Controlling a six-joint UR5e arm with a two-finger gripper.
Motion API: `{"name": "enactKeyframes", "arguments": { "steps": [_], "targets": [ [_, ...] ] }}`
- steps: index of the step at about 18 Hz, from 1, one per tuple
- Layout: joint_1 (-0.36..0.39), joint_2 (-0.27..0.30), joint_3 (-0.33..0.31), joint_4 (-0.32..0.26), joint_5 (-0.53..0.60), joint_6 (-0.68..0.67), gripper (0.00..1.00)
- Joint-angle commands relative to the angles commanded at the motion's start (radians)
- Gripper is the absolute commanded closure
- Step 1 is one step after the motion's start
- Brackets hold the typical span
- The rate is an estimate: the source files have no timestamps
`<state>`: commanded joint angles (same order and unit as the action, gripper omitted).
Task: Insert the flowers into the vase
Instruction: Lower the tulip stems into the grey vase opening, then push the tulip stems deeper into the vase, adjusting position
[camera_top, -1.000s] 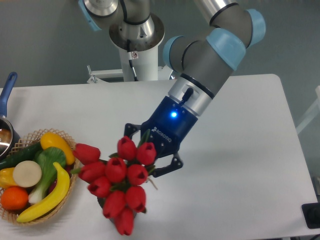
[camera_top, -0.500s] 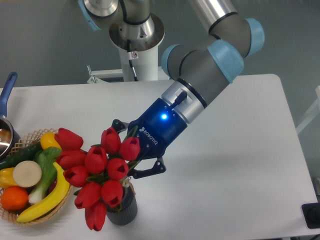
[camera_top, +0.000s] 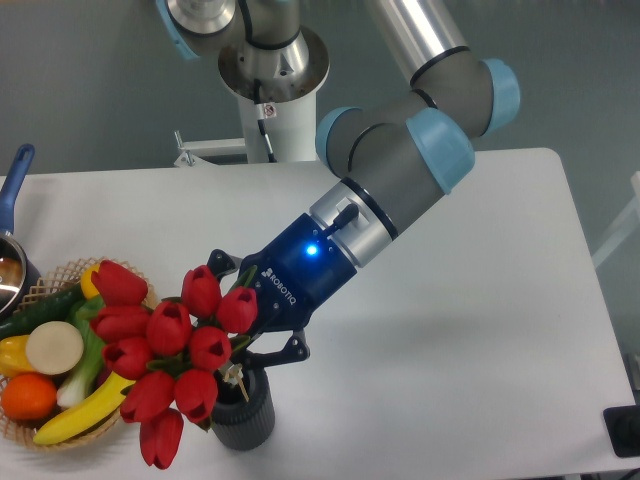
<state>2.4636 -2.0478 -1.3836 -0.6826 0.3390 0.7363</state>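
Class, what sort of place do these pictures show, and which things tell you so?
Probably a robot lab: an arm's tool holds flowers over a vase on a plain white table, beside a basket of toy-like food.

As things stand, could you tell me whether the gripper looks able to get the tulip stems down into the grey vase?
Probably yes. The gripper holds the red tulips right above the vase, whose mouth looks unobstructed; the bunch leans left over the fruit basket.

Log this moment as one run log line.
phase: inserting | pincer: shut on tulip bunch | stems: over vase mouth | bunch: tilted toward fruit basket
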Motion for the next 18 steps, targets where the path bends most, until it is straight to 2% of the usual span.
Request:
{"name": "enactKeyframes", "arguments": {
  "steps": [3, 10, 17, 18],
  "targets": [
    [-0.002, -0.014, -0.008, 0.000, 0.002, 0.011, 0.78],
    [-0.003, -0.020, -0.101, 0.000, 0.002, 0.118, 0.76],
    [-0.003, -0.064, -0.132, 0.000, 0.009, 0.230, 0.72],
    [-0.003, -0.071, -0.133, 0.000, 0.011, 0.242, 0.69]
  ]
}}
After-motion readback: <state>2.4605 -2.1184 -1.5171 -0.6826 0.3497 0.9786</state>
